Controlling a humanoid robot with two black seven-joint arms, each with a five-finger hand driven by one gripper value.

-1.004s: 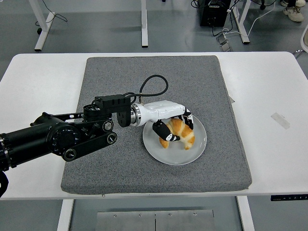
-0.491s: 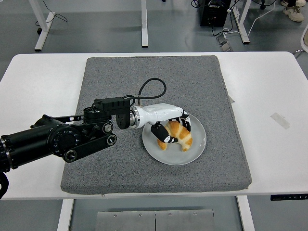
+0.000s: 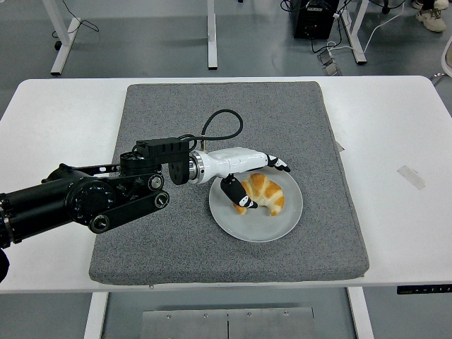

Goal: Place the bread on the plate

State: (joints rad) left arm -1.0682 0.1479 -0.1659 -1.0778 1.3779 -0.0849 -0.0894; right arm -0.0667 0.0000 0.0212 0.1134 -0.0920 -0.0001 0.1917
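Observation:
A golden croissant [image 3: 266,193] lies on the white round plate [image 3: 263,229], in its upper half. My left hand [image 3: 258,178] reaches in from the left, with its white palm just left of the plate. Its fingers [image 3: 277,164] are stretched out above the croissant's far side, and the thumb points down by the croissant's left end. The hand is open and holds nothing. The right arm is out of view.
The plate sits on a grey mat [image 3: 176,247] that covers the middle of the white table [image 3: 395,233]. A small piece of tape [image 3: 412,176] lies on the table at the right. A black cable [image 3: 224,121] loops up behind my wrist.
The fingers have uncurled from the croissant and stretched out. The croissant has settled onto the plate. The hand has drawn slightly back to the left.

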